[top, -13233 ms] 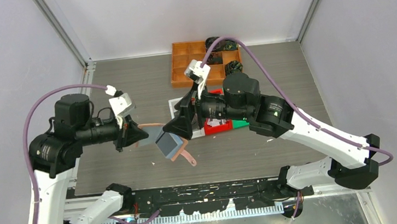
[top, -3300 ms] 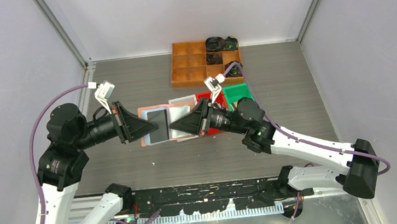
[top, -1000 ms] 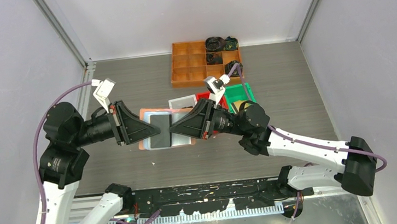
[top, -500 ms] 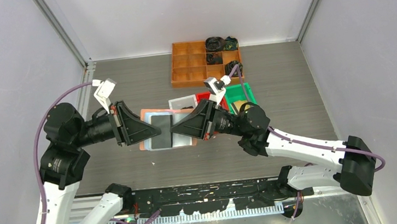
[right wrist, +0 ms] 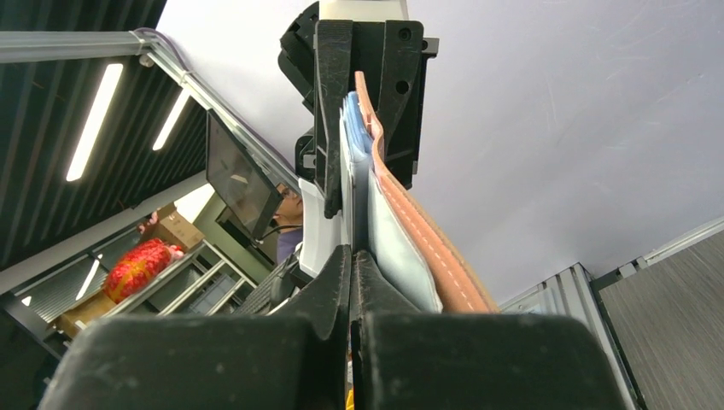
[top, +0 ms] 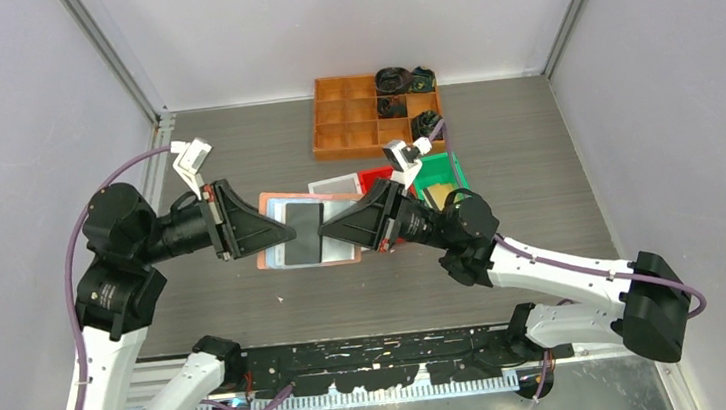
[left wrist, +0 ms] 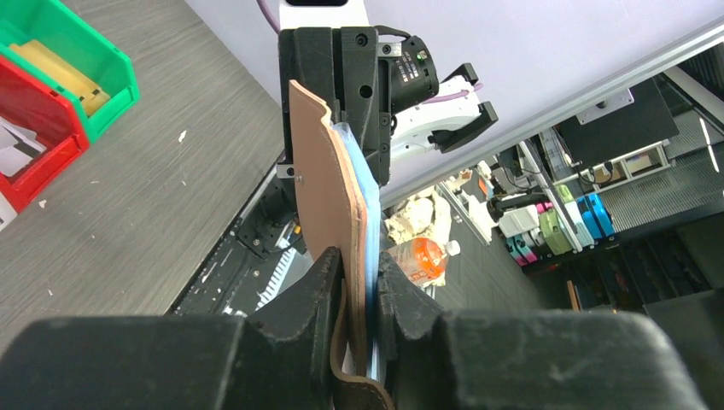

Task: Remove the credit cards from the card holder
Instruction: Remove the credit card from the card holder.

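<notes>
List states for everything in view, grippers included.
card holder, open, held up in the air
dark card, in the holder, not out yet
left gripper, shut on card holder
right gripper, shut on dark card's edge, as far as the top view shows
green bin, holds a yellow item
red bin, holds white scraps
orange tray, black items in right compartments

one card holder [top: 341,251], three bins [top: 334,184] [top: 377,175] [top: 433,171], one tray [top: 344,134]
</notes>
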Controlling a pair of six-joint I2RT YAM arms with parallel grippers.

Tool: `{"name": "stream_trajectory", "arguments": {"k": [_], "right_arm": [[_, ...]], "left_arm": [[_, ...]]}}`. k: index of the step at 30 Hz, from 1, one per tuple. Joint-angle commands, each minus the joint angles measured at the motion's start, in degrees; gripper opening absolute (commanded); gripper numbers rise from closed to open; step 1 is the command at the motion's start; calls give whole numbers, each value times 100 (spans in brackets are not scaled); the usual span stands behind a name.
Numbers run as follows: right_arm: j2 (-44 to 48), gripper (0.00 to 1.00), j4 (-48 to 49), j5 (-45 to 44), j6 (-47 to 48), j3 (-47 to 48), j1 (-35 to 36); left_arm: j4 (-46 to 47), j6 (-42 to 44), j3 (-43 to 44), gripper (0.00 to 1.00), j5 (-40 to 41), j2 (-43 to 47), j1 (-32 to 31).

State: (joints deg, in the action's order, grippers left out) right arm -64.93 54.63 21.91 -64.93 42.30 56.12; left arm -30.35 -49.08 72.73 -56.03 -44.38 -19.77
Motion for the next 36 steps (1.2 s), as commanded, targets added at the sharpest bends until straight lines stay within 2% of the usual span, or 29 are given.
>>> {"name": "stream_trajectory", "arguments": {"k": [1, 8, 12, 29, 34, 36], "right_arm": [[153, 1, 127, -144, 36, -103, -106], [48, 1, 351, -54, -183, -99, -106], [-81, 1, 483, 58, -358, -22, -106], [410, 1, 225, -207, -156, -416, -110], [162, 1, 373, -38, -300, -165, -95], [13, 4, 424, 53, -361, -4, -63]], "left_arm": [[405, 12, 227, 16, -127, 192, -18], [230, 307, 228, 0, 284, 257, -18], [216, 347, 219, 0, 322, 305, -19], [208, 325, 365, 0, 359, 307, -19], [246, 294, 316, 0, 374, 307, -21], [249, 294, 312, 0, 373, 300, -20]]}}
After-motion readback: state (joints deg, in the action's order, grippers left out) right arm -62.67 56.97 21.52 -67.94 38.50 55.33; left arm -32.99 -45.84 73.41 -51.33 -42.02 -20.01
